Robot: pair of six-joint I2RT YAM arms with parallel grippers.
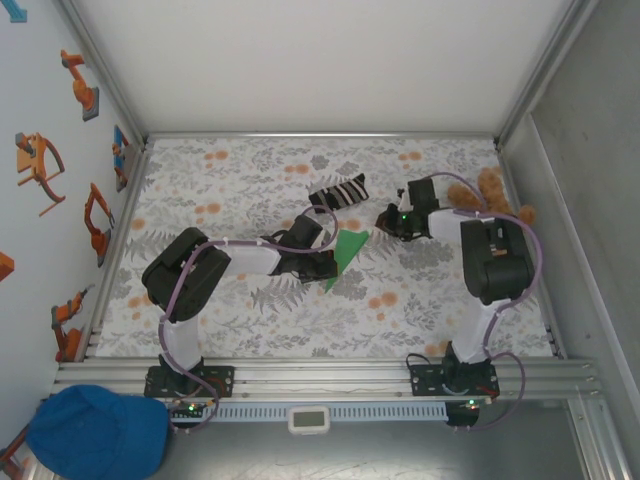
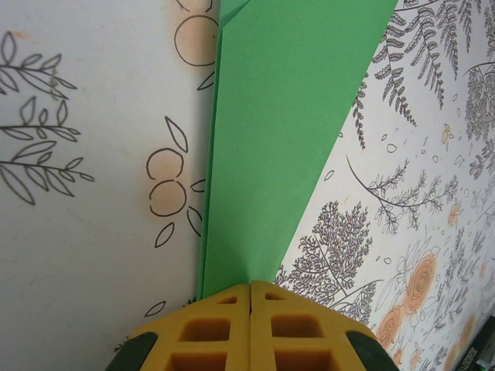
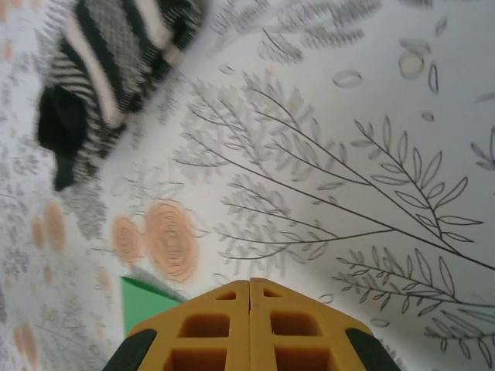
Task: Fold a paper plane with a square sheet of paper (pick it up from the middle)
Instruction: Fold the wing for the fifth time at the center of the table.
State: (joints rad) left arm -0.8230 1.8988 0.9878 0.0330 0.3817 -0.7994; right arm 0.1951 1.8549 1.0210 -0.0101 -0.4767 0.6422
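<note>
Left gripper (image 2: 251, 287) clamped on the folded green paper (image 2: 286, 131)

I see the paper just nearside of the striped sock (image 1: 338, 192) on the counter (image 1: 250, 320) (floral cover); my right gripper (image 3: 249, 283), fingers together and empty, sits right of the sock.

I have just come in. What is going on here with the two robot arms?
Two robot arms are folding a bright green sheet of paper, which is already folded into a narrow pointed shape at the middle of the flowered tablecloth. The left gripper is shut with its tips at the paper's narrow end; pinching or pressing, I cannot tell. The right gripper is shut too, holding nothing, near a black-and-white striped sock.
</note>
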